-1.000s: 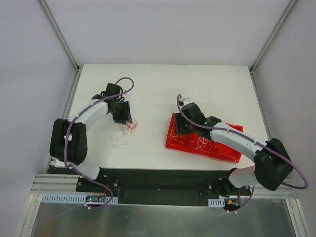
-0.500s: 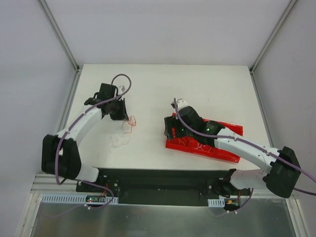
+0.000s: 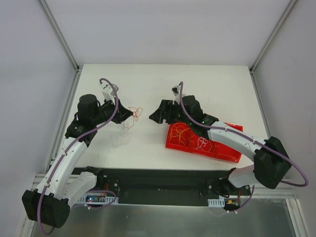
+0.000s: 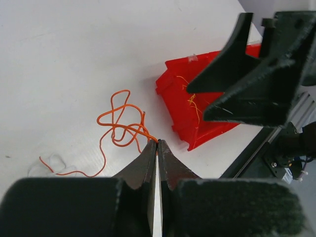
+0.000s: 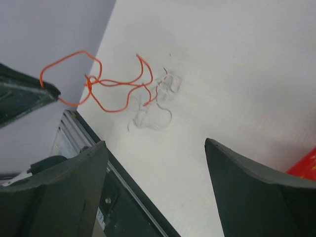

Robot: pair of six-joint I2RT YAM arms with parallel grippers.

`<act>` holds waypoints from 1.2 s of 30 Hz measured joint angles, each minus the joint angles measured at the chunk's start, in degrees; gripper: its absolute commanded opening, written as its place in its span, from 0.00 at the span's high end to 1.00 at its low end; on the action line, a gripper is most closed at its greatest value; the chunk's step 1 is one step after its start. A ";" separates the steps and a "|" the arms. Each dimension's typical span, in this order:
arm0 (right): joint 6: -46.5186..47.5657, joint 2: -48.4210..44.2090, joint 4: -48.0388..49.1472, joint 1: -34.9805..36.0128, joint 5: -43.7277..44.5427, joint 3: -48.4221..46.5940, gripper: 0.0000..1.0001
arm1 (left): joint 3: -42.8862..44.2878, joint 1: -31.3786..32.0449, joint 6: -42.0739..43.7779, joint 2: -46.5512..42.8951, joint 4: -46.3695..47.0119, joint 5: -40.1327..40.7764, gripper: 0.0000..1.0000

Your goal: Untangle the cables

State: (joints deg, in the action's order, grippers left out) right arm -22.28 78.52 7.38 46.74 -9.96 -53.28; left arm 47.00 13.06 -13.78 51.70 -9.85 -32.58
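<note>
While pressed tip to tip well left of the red tray [image 4: 180, 106], pinching one end of the cables [image 4: 121, 129] with the left pincer [image 4: 157, 144]: orange loops hanging from those tips over the white bench [image 3: 197, 84]. Also left of the tray, pale curly strands [image 5: 148, 118] flat on the bench. Just off the tray's far-left corner, right pincer [image 5: 155, 148] spread wide, gripping nothing, facing the loops. Inside the tray, more yellowish and white squiggles [image 3: 185, 134].

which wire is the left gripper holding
The orange wire, pinched at one end by the shut left gripper; the white strand lies loose on the table.
</note>
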 measured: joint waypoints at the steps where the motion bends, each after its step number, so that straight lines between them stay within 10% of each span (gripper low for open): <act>1: -1.38 0.98 2.67 -0.92 -1.07 0.00 0.24 | -0.42 0.00 -0.13 -0.55 0.83 -0.87 1.00; 12: -6.86 11.13 15.43 -0.61 -4.28 -0.46 0.63 | -1.97 0.00 -1.90 -1.79 5.40 -7.02 1.00; 26: -6.99 19.23 35.36 9.66 4.85 5.09 0.38 | -2.60 0.00 -3.37 -3.26 6.69 -7.30 1.00; 36: -8.24 27.98 44.04 10.21 14.16 4.11 0.58 | -2.86 0.00 -3.63 -3.43 6.78 -6.80 1.00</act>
State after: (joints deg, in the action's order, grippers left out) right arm -30.52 106.50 51.42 56.95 4.21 -49.17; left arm 44.14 13.06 -17.41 48.27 -3.07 -39.38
